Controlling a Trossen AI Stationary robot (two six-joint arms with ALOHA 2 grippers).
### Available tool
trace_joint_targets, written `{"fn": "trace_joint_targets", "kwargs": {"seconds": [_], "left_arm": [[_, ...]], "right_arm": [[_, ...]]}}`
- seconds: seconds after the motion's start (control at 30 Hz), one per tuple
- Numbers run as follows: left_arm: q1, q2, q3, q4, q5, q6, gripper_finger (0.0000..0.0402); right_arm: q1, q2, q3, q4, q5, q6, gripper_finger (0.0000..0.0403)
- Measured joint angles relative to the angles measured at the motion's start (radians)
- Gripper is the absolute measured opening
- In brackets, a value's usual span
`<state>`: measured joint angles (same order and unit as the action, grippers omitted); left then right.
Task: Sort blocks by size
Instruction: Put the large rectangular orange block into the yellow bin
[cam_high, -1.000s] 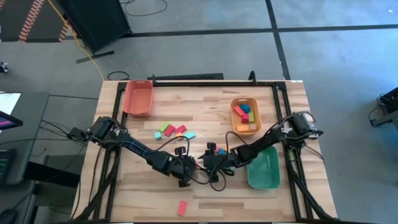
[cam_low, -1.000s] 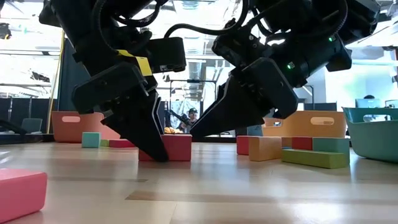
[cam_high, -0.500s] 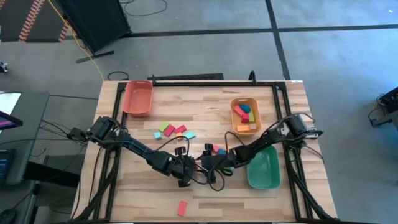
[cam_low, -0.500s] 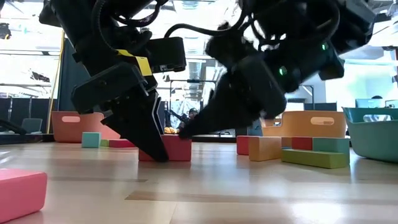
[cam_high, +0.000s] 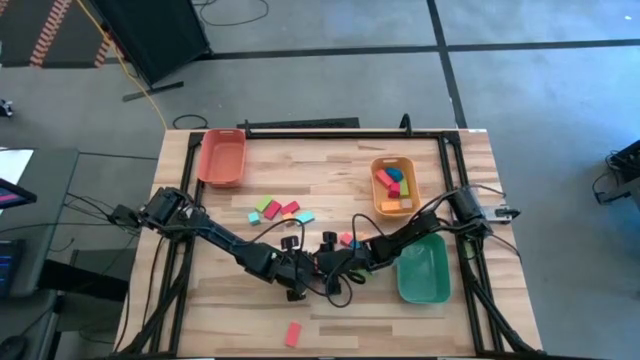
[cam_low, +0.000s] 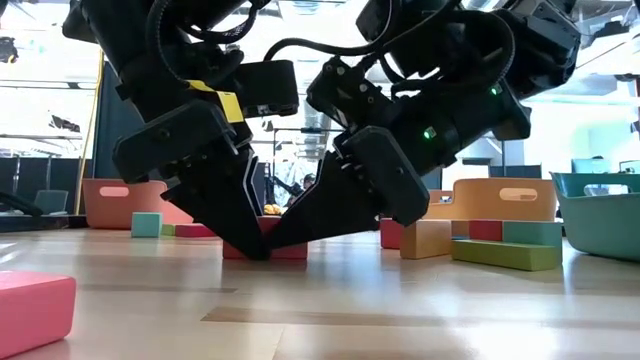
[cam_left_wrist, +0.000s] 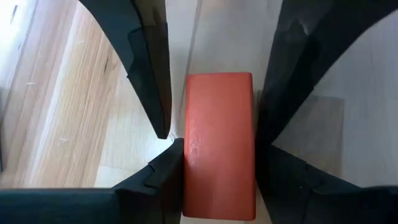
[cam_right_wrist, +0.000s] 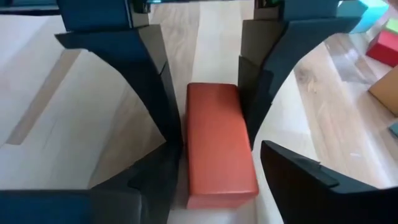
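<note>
Lying between both grippers' jaws, red block (cam_left_wrist: 219, 146), on table (cam_high: 330, 170)

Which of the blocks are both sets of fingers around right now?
The red block at the table's front middle, between both grippers' fingers. The other blocks lie untouched elsewhere.

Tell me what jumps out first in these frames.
Both grippers meet nose to nose over one red block at the table's front middle: left gripper and right gripper each straddle it with their fingers. Behind them, loose blocks lie mid-table, and three trays stand around: a red tray back left, an orange tray holding blocks, a green tray front right.
</note>
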<state>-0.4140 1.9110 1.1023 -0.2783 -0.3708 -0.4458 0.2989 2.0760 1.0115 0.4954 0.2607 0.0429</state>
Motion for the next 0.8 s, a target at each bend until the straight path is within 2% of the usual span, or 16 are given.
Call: {"fn": "trace_joint_targets", "kwargs": {"seconds": [0.27, 0.53, 0.8], "left_arm": [[0.0, 0.0, 0.0, -0.007, 0.0, 0.004, 0.0171], [-0.021, -0.034, -0.001, -0.077, 0.001, -0.001, 0.0185], [-0.053, -0.154, -0.002, -0.225, -0.026, -0.058, 0.0222]], "right_arm": [[-0.004, -0.003, 0.0, -0.063, 0.0, 0.027, 0.0158], [0.008, -0.014, 0.0, -0.093, 0.006, 0.026, 0.0157], [0.01, -0.124, -0.002, -0.274, 0.064, 0.011, 0.0158]]}}
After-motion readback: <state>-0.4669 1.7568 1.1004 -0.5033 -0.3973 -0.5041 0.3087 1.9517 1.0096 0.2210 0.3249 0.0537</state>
